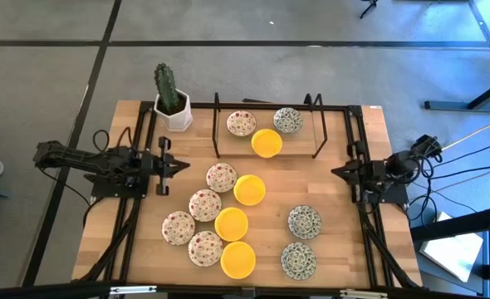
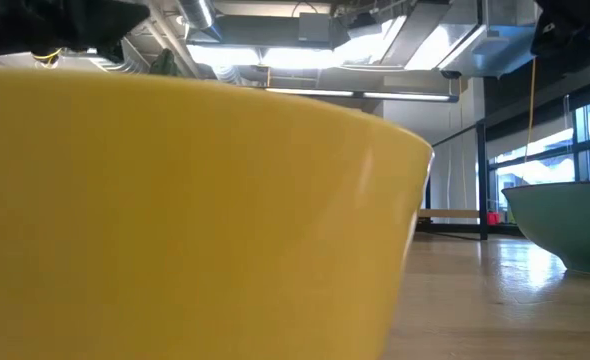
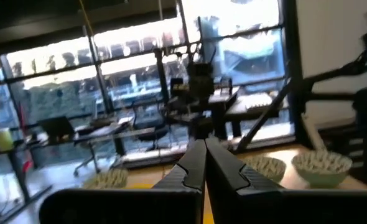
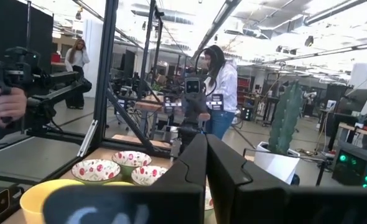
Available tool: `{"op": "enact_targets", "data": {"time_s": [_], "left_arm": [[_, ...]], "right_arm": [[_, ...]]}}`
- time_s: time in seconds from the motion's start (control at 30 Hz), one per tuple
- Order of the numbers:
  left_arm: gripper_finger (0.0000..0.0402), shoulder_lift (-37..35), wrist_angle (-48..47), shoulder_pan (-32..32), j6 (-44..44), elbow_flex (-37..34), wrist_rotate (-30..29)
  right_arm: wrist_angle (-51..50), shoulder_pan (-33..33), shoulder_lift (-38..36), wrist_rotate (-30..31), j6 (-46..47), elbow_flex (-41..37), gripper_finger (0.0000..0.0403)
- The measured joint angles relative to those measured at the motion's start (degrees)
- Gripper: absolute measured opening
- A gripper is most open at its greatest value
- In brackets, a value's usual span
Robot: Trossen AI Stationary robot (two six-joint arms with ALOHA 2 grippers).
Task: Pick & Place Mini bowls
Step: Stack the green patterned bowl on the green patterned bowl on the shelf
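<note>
Mini bowls lie on the wooden table. Several cream red-speckled ones (image 1: 204, 204) and three yellow ones (image 1: 231, 223) cluster in the middle and near part. Two grey-green ones (image 1: 305, 222) sit to the right. Inside a black wire frame (image 1: 318, 124) at the far side sit one red-speckled bowl (image 1: 242, 124), one grey-green (image 1: 288, 120) and one yellow (image 1: 267, 143). My left gripper (image 1: 183, 165) (image 3: 203, 163) hangs shut above the table's left side. My right gripper (image 1: 336, 172) (image 4: 206, 162) hangs shut above the right side. Both point toward the middle and touch nothing.
A cactus in a white hexagonal pot (image 1: 172, 104) stands at the far left corner. In the low view a yellow bowl (image 2: 175, 220) fills most of the picture. People stand in the room beyond the table (image 4: 219, 87). Bare wood (image 1: 353, 249) lies along the right side.
</note>
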Motion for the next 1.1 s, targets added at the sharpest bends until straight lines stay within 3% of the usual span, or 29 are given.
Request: {"op": "enact_targets", "data": {"time_s": [0.13, 0.27, 0.43, 0.57, 0.7, 0.83, 1.0, 1.1], "left_arm": [[0.0003, 0.72, 1.51, 0.02, -4.67, 0.05, -5.23], [0.0002, 4.87, 2.85, -2.07, -6.55, 4.22, -3.78], [0.0002, 17.32, 0.21, -7.18, -2.60, 14.17, -14.70], [0.0003, 26.35, -15.57, -10.08, -2.30, 28.31, -21.99], [0.0005, 33.24, -30.74, -11.95, -9.65, 39.94, -26.33], [0.0003, 37.88, -43.13, -13.25, -16.69, 46.67, -26.18], [0.0002, 42.49, -65.02, -14.67, -39.91, 52.72, -21.30], [0.0005, 45.38, -72.99, -16.81, -49.95, 53.23, -17.76]], "right_arm": [[6.65, -0.86, 0.06, 0.01, -2.57, -3.90, 0.0010], [13.69, -3.59, 0.13, 0.34, -6.47, -7.01, 0.0010], [14.47, -6.77, 0.11, 3.96, -6.88, -6.60, 0.0010], [13.85, -8.20, 0.11, 6.44, -8.81, -6.59, 0.0010], [13.90, -8.84, 0.11, 9.06, -11.60, -6.59, 0.0010], [13.64, -9.58, 0.11, 9.15, -15.95, -6.57, 0.0010], [10.98, -9.73, 0.11, 9.15, -15.70, -6.55, 0.0010], [10.17, -9.73, 0.11, 9.12, -15.09, -6.55, 0.0010]]}}
